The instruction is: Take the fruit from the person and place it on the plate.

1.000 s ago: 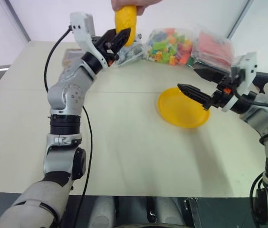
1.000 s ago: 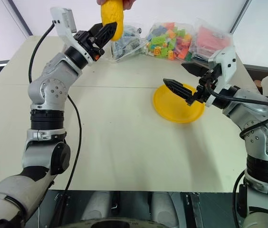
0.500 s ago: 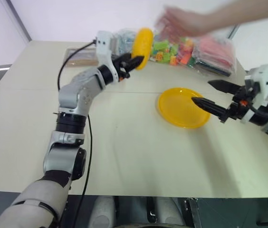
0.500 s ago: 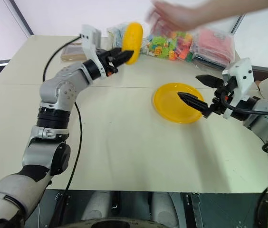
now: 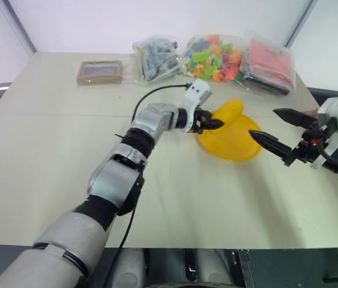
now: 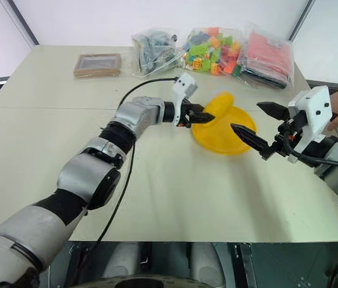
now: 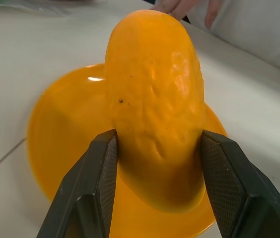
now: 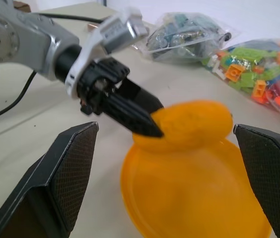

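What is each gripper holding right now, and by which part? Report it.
The left gripper is shut on the fruit, clamped on both sides near its lower end, over the plate. The right gripper is open and holds nothing.

I count one fruit (image 6: pixel 222 107), one yellow plate (image 6: pixel 229 141), three clear bags of bright parts (image 6: pixel 212 48), one small brown framed tile (image 6: pixel 97 65), and my two grippers (image 6: pixel 200 117).

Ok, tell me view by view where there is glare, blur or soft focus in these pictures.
Left wrist view: a small white glare spot on the plate; the fruit is sharp, the hand behind it soft. Right wrist view: the near fingers are sharp, the bags slightly blurred. Eye views: evenly lit, with only soft shadows on the table.
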Controlling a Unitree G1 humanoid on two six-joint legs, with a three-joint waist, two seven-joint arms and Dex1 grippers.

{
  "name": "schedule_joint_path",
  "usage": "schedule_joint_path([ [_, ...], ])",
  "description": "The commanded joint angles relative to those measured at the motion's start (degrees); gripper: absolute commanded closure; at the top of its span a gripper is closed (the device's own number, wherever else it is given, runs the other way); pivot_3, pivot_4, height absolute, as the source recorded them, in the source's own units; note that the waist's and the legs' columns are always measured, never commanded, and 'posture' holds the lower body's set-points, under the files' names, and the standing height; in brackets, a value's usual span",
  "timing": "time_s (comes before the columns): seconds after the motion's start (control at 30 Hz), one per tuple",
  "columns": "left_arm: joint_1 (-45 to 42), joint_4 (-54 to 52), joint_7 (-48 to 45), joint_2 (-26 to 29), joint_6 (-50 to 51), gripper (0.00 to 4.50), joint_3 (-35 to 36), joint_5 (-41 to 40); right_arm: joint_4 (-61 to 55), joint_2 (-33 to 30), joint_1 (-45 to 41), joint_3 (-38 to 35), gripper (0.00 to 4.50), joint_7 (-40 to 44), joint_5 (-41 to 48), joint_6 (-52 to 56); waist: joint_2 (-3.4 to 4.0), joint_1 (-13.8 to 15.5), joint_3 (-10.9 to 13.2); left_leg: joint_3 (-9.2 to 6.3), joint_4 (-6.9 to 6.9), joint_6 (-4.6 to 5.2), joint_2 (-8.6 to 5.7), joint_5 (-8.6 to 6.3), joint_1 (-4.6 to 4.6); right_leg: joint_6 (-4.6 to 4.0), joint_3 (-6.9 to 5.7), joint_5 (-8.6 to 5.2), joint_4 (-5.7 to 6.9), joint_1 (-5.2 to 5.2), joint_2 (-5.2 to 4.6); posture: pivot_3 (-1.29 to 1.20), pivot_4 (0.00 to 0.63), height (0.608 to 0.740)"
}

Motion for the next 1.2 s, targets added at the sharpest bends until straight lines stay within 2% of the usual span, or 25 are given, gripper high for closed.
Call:
schedule_joint_path([
  [0.03,-2.62,2.97,1.03,-1.41,-4.37,2.23,1.05,2.5,-3.17,0.18,0.86,-3.12,0.0,-1.75,1.88,0.16,0.0,0.01,0.0,0.0,0.0,0.0,0.0,0.0,-0.01,0.0,0.0,0.0,0.0,0.0,0.0,0.0,0.15,0.731],
  [0.13,-2.84,4.63,1.5,-2.15,-6.11,2.23,1.49,3.92,-4.12,0.3,1.9,-3.59,0.0,-2.88,2.19,0.22,0.0,-0.04,0.0,-0.01,0.0,0.0,0.0,0.0,0.0,0.0,0.0,0.0,0.0,0.0,0.0,0.0,0.15,0.731],
  [0.17,-2.65,4.86,1.06,-2.31,-6.5,1.52,1.54,4.31,-4.29,0.24,2.18,-3.67,0.0,-3.18,2.22,0.12,0.0,-0.03,0.0,-0.01,0.0,0.0,0.0,0.0,0.0,0.0,0.0,0.0,0.0,-0.01,0.0,0.0,0.15,0.731],
  [0.2,-2.54,5.05,0.71,-2.43,-6.76,1.22,1.68,4.61,-4.38,0.18,2.35,-3.71,0.0,-3.4,2.27,0.04,0.0,-0.01,0.0,-0.01,0.0,0.0,0.0,0.0,0.0,0.0,0.0,0.0,0.0,0.0,0.0,0.0,0.15,0.731],
  [0.27,-2.33,5.26,0.74,-2.48,-7.07,0.31,2.05,5.13,-4.43,0.1,2.37,-3.76,0.0,-3.69,2.7,0.07,0.0,0.0,0.0,-0.01,0.0,0.0,0.0,0.0,-0.01,0.0,0.0,0.0,0.0,0.0,0.0,0.0,0.15,0.731],
  [0.3,-2.3,5.18,0.58,-2.31,-7.09,0.15,2.47,5.09,-4.36,0.0,2.27,-3.6,0.0,-3.76,2.79,0.08,0.0,0.0,0.0,-0.01,0.0,0.0,0.0,0.0,-0.01,0.0,0.0,0.0,0.0,0.0,0.0,0.0,0.15,0.731],
  [0.5,-2.33,2.54,-2.59,0.11,-6.82,0.15,5.81,3.43,-3.08,-0.53,0.68,-1.53,0.0,-3.52,2.75,-0.33,0.0,-0.09,0.0,-0.01,0.0,0.0,0.0,0.0,0.0,0.0,0.0,0.0,0.01,0.0,0.0,0.0,0.15,0.731],
  [0.57,-1.74,-1.79,-4.41,2.44,-5.71,0.15,7.01,2.44,-2.53,-0.86,0.02,-0.22,0.0,-2.77,2.31,-0.53,0.01,-0.23,0.0,-0.02,0.0,0.0,0.01,0.0,0.0,0.0,0.0,0.0,0.02,-0.01,0.01,0.0,0.15,0.731],
  [0.73,6.62,-26.36,-5.57,10.85,-2.36,0.15,5.83,3.13,-0.41,-1.65,0.31,3.93,0.0,-0.55,-1.55,-2.18,0.04,-0.35,-0.02,-0.01,-0.03,0.0,0.04,0.0,0.01,0.0,0.03,0.0,0.04,-0.02,0.01,0.0,0.15,0.731],
  [0.9,19.47,-57.11,-4.78,20.56,14.01,0.15,7.78,-1.52,3.1,-2.25,0.98,8.42,0.0,1.83,-7.14,-5.47,0.06,-0.35,-0.03,-0.01,0.0,-0.02,0.08,0.01,0.02,0.0,0.05,0.0,0.11,-0.02,0.01,0.0,0.15,0.731],
  [0.97,24.21,-65.49,-2.93,23.94,17.35,0.15,8.45,-1.74,4.94,-3.53,1.81,10.45,0.0,3.64,-10.75,-7.83,0.06,-0.21,-0.03,-0.02,0.03,-0.03,0.07,0.02,0.04,0.0,0.07,0.01,0.12,-0.01,-0.01,0.0,0.15,0.731],
  [1.13,33.87,-83.53,3.24,27.26,27.61,0.15,14.83,-7.26,8.76,-3.24,0.25,11.2,0.0,6.42,-11.94,-9.56,0.06,-0.1,-0.03,-0.02,0.1,-0.03,0.05,0.02,0.06,0.01,0.04,0.01,0.13,0.09,-0.07,0.0,0.15,0.731],
  [1.2,38.6,-91.54,4.19,26.55,30.16,0.15,18.58,-12.8,10.39,-3.54,-0.35,11.88,0.0,8.03,-12.7,-10.31,0.06,-0.15,-0.03,-0.03,0.1,-0.03,0.06,0.02,0.09,0.01,0.04,0.01,0.12,0.1,-0.06,0.0,0.15,0.731],
])
